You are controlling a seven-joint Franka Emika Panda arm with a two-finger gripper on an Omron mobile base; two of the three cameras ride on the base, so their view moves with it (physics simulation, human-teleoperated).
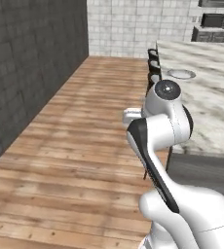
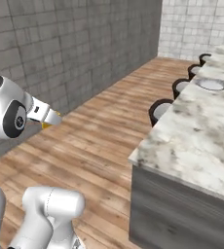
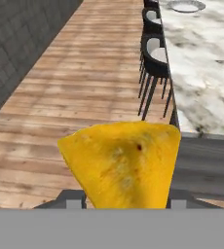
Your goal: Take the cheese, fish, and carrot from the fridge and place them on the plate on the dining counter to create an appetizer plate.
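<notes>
1. The gripper [image 3: 126, 202] is closed on the cheese [image 3: 121, 163]. In the hand view the yellow-orange wedge stands between the two dark finger tips and rises from the 6 o'clock edge toward the centre, its broad face turned to the camera. It is probably held out in front like this so that it can be carried over the floor and later set down flat.

2. In the right base view a sliver of the cheese [image 2: 50, 121] shows at about 9 o'clock, just past the end of the arm and above the wooden floor [image 2: 94, 141]. It is well apart from the counter, so this looks like the transport step, not the placing step.

3. The plate [image 1: 181, 74] lies on the dining counter [image 1: 206, 97] at roughly 1 o'clock in the left base view, near the counter's left edge. In the hand view the plate [image 3: 185, 6] sits at about 12 to 1 o'clock, at the far end of the marble top. It looks bare, though it is too small to be sure.

4. Black stools [image 3: 155, 53] line the counter's edge, between the arm and the plate. The approach will likely have to run along them or reach over them.

5. My judgement: this is an early stage, with the cheese in hand and no fish or carrot in sight.
</notes>
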